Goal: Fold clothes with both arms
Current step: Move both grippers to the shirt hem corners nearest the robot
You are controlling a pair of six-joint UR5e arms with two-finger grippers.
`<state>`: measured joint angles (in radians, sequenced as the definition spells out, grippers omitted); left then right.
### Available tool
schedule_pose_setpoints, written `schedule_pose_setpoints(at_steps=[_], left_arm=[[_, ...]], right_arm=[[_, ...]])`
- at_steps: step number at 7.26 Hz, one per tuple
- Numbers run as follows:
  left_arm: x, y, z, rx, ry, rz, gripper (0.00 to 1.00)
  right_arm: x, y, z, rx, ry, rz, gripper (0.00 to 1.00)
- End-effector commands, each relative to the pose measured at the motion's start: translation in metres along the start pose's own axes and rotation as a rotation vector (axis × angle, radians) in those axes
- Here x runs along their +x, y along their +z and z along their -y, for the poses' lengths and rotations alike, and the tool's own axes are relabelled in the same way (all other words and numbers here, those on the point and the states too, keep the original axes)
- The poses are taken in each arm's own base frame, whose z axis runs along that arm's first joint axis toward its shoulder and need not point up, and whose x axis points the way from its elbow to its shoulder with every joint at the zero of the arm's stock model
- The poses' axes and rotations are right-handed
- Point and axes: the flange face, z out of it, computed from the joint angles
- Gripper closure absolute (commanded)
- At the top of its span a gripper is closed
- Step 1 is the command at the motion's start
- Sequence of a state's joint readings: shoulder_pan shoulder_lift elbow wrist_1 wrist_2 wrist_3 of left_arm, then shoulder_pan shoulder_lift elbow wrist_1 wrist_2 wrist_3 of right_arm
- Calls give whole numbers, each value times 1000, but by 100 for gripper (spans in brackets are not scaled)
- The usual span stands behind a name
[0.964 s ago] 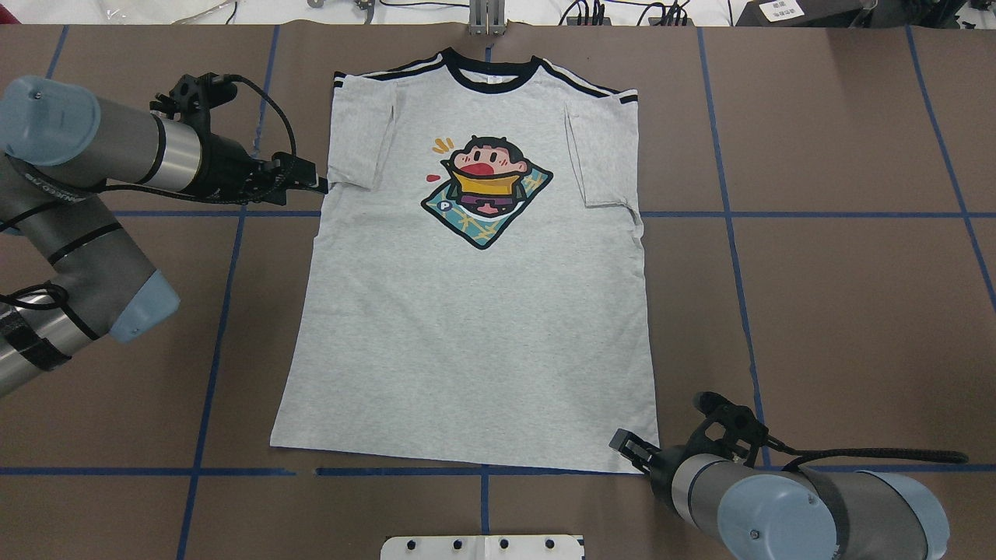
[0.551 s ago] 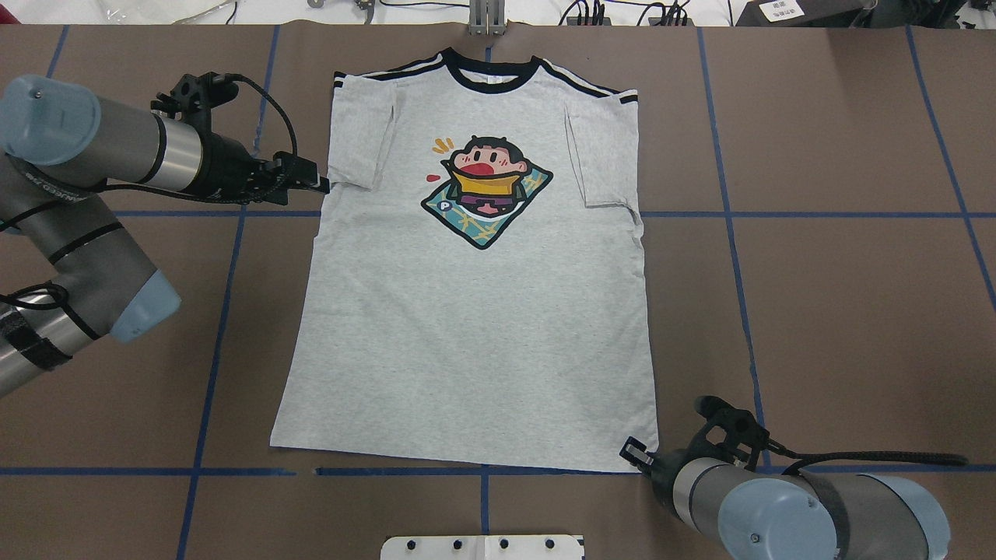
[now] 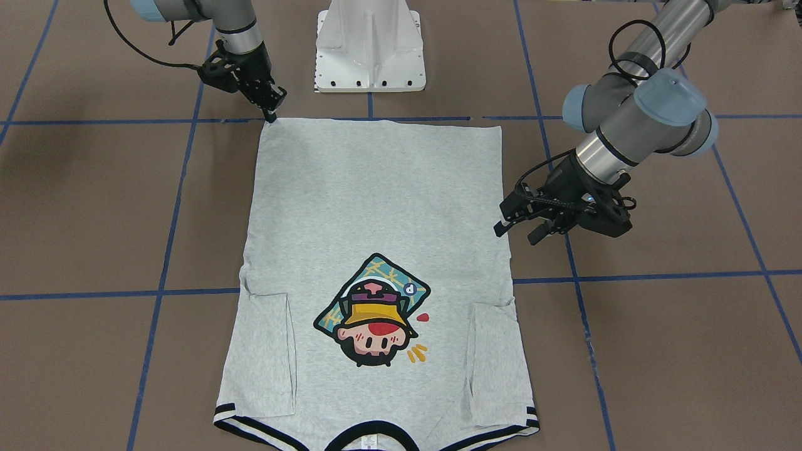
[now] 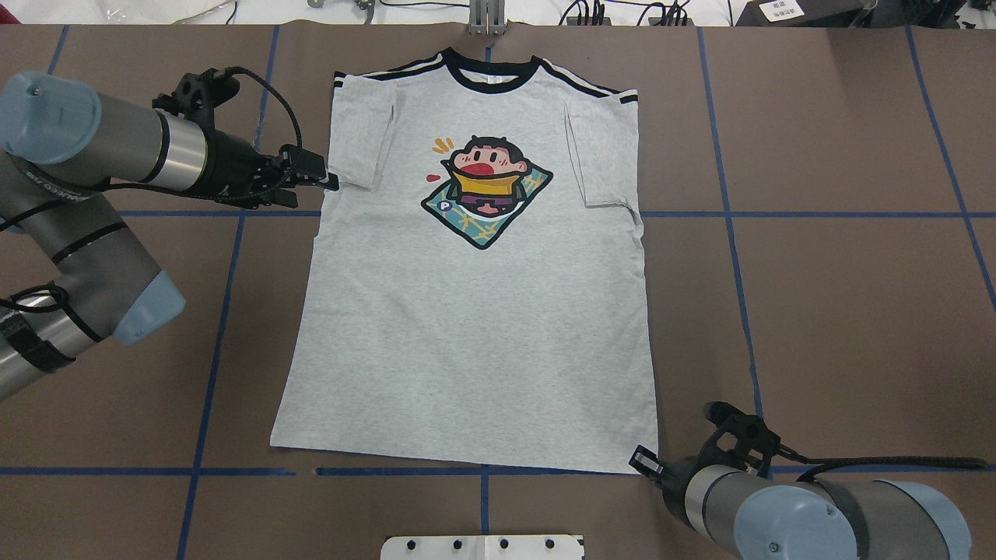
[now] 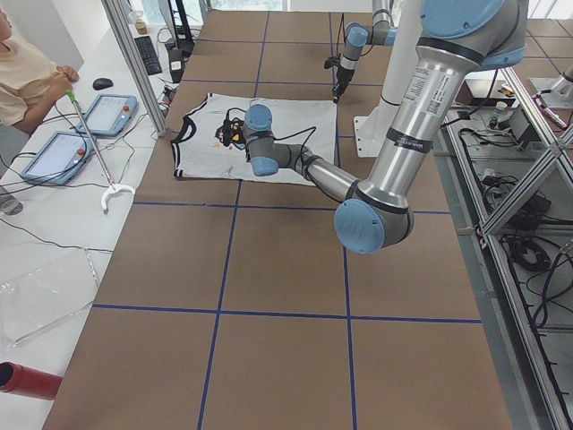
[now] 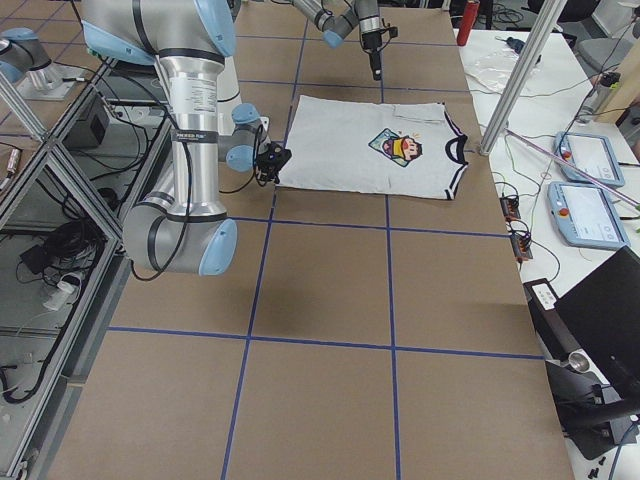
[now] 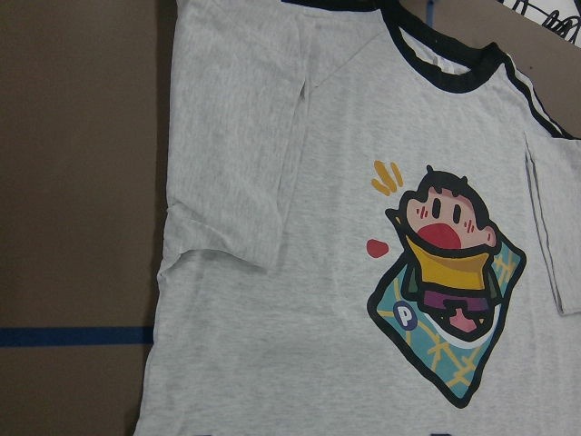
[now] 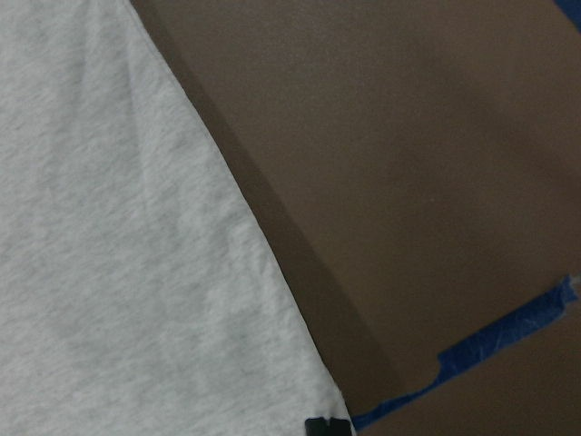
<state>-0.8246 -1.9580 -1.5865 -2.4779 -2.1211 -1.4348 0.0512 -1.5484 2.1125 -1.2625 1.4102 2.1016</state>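
The grey T-shirt (image 4: 467, 334) lies flat, print up, mid-table (image 4: 840, 311). Its long axis runs away from the robot, with the collar (image 4: 489, 78) far, the hem near and both sleeves folded inward. The left gripper (image 3: 515, 233), fingers apart, hovers just beside the shirt's left edge near the sleeve. The right gripper (image 3: 270, 114) tips onto the near right hem corner, and it is closed. Bare table spreads wide on both sides.
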Motion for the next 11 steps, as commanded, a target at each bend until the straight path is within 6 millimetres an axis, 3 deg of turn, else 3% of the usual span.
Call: schedule_pose_setpoints(at_steps=[1,2,3,4,5,7,8,10,11], left_arm=[[7,-7,-69,-29,-104,8,17],[12,-12,-113,-12,-116,92,17],[11,-3,-170,14,-116,193,17],[5,10,-227,20,-175,244,17],[-13,21,-265,7,-209,290,18],[-52,26,-309,-25,-282,391,22],[-61,32,-333,-20,-286,431,25],[-60,31,-334,-18,-284,430,32],[-54,27,-333,-19,-287,419,58]], right_arm=[[13,-27,10,-32,2,-6,100],[16,-32,13,-33,2,-7,100],[13,-42,13,-42,4,7,100],[16,-41,14,-40,2,1,100],[17,-41,14,-40,2,0,100],[17,-41,14,-40,2,1,100],[16,-41,14,-41,2,3,100],[16,-41,13,-45,2,7,100],[16,-41,13,-44,2,6,100]])
